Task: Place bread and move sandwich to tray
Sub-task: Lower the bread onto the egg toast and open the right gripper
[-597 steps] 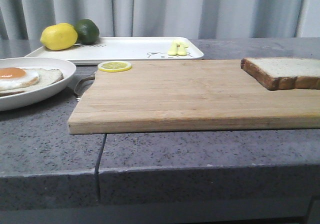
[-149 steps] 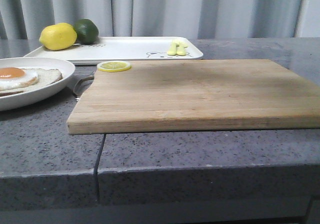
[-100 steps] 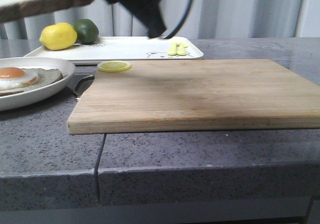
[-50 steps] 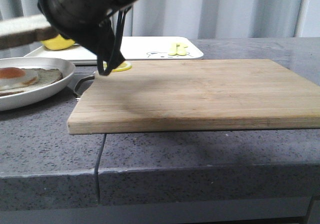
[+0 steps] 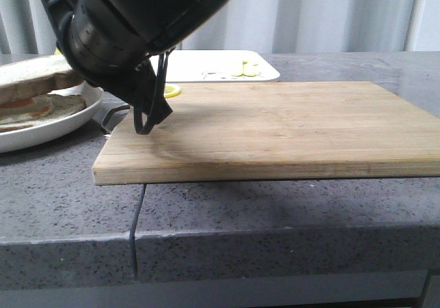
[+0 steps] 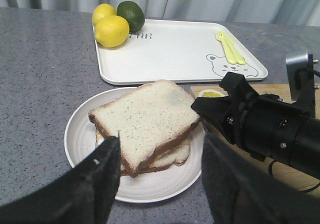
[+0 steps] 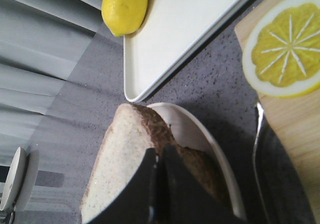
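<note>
The bread lies tilted on top of the egg-topped slice in the round white plate; the egg is partly hidden under it. In the front view the bread partly covers the sandwich on the plate. My right gripper is shut on the bread's right crust edge; it also shows in the left wrist view and in its own view, clamping the crust. My left gripper hovers open above the plate's near side. The white tray lies behind the plate.
The wooden cutting board fills the middle and right of the table. A lemon slice sits at its far left corner, beside a metal handle. Two lemons, a lime and yellow cutlery lie on the tray.
The bread has left the board's right end. My right arm carried it left across the board and lowered it onto the egg slice in the plate.
</note>
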Motion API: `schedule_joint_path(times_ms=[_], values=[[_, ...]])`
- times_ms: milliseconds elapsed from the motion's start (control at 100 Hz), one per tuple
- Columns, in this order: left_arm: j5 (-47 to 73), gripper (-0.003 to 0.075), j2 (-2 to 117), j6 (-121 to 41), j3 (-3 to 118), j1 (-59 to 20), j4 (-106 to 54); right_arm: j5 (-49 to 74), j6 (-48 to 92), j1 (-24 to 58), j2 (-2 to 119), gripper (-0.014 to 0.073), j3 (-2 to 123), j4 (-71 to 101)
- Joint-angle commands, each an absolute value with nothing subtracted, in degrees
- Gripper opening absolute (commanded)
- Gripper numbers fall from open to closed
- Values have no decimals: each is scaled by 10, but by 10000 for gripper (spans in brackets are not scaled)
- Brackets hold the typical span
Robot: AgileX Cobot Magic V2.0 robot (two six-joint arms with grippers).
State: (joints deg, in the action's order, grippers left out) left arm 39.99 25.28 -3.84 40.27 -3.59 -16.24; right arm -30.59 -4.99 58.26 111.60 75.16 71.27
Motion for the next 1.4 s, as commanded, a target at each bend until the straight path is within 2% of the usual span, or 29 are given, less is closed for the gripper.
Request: schedule_joint_path(times_ms=[0,420,540,780,1030,1240,1390], values=[[357,348,261,-35,421,-35,-171,-321,-41,584,1085,-62,772,692],[357,348,261,-35,421,-35,-171,-316,-41,584,1085,-41,773,691],[357,348,261,-35,421,-35,-171,-316,-41,584,1085,20,773,691],[357,348,261,-35,421,-35,-172,-341,-41,584,1085,206,773,691],[357,348,261,-35,421,-35,-172,-389,-41,584,1070,271,773,685],[357,348,261,-35,421,-35,-172,-396,-30,584,1020,279,773,555],[357,348,261,-35,421,-35,-172,-397,97,582,965,279,773,449]])
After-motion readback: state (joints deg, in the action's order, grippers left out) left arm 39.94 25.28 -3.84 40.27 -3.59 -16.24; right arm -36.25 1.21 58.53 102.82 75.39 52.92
